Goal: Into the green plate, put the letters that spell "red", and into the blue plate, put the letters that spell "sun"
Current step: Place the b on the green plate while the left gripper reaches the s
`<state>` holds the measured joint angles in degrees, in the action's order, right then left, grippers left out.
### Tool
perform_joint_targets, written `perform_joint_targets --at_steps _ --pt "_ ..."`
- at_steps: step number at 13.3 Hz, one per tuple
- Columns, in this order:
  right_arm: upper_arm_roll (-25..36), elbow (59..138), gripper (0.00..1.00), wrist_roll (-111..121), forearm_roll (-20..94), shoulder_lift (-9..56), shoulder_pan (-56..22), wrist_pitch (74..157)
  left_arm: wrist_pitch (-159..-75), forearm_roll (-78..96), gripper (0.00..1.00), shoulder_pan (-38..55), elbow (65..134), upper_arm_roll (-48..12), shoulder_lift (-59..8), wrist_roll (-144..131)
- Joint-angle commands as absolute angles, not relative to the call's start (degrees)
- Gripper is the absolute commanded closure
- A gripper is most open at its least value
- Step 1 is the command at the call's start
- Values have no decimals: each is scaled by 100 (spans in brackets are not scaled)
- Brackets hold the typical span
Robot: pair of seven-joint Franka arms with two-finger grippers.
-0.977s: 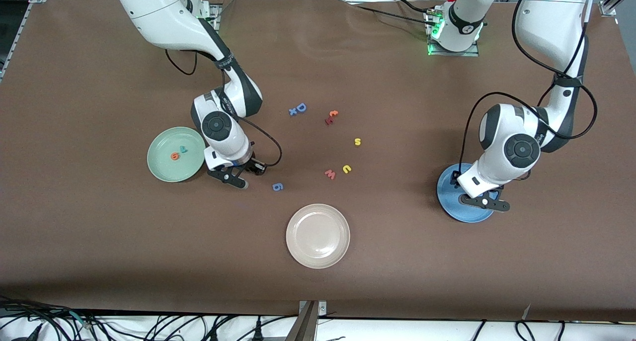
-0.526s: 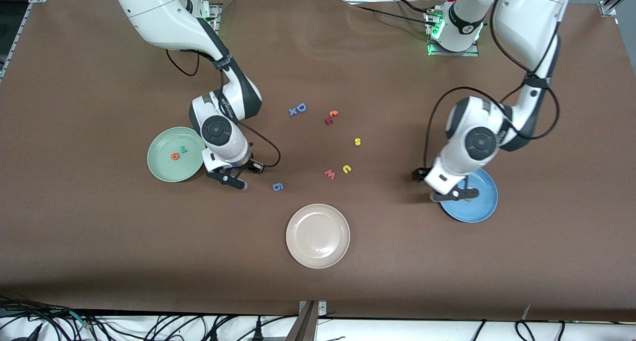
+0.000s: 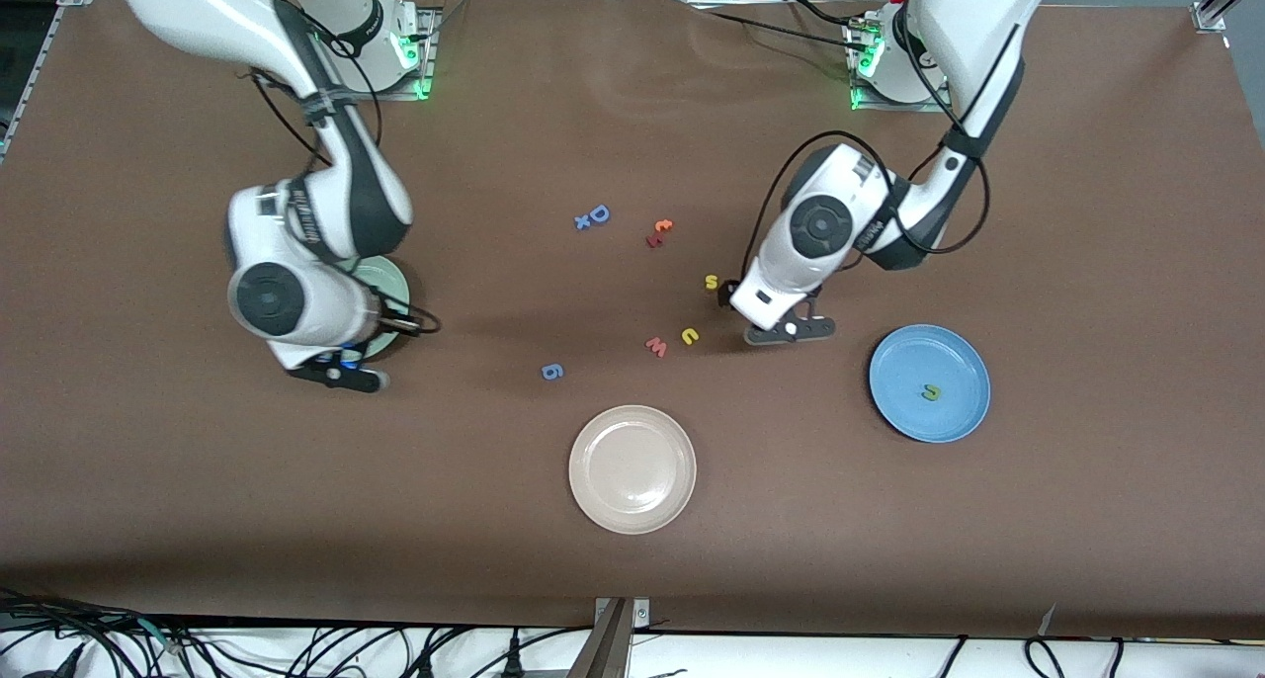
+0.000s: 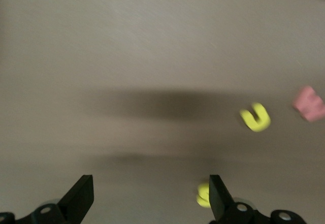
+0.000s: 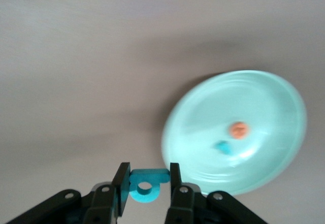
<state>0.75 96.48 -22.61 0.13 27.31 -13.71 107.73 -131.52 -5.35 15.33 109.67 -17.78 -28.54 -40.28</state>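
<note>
From across the room, most of the green plate (image 3: 393, 281) is hidden under the right arm. The yellow "s" (image 4: 203, 195) is half covered by a finger of the left gripper (image 4: 147, 196). The small clustered letters (image 3: 658, 231) can still be read.

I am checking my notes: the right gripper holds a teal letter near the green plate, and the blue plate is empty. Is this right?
Not quite. The blue plate is not empty: the front view shows one dark green letter in it. The right gripper does hold a teal letter near the green plate.
</note>
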Motion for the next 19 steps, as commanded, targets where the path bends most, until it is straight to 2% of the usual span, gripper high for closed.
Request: perform_joint_targets --at_steps 1,3,5,7,10,11,13,16,19 --pt "455 9948 81 -1348 132 2505 -1274 10442 -13131 -800 0 1914 11144 -1775 -2637 -4228" --pt "903 10290 81 -549 141 2461 -1266 10590 -13332 -1141 0 2161 11127 -1784 -2724 -4184" --pt "1133 10773 81 -63 141 2461 -1240 11132 -13709 -1230 0 2284 11136 -1793 -2847 -4122" --pt "1134 11344 81 17 184 2470 -1230 11949 -13938 -1283 0 2495 11118 -1784 -2979 -4113" --pt "1134 11575 79 61 185 2627 -1230 12462 -14133 -1800 0 2479 11136 -1793 -3172 -4078" --pt "1134 11575 71 62 193 2645 -1230 12472 -14194 -1819 0 2479 11136 -1793 -3216 -4069" --pt "1134 11558 1 53 193 2628 -1230 12463 -14247 -1828 0 2444 11145 -1793 -3260 -4000" --pt "1134 11313 1 53 185 2357 -1230 12183 -14465 -1828 0 2259 11293 -1793 -3261 -3728" --pt "1151 10305 1 9 220 2145 -1230 10877 -14695 -1819 0 2188 11478 -1802 -3252 -3726"
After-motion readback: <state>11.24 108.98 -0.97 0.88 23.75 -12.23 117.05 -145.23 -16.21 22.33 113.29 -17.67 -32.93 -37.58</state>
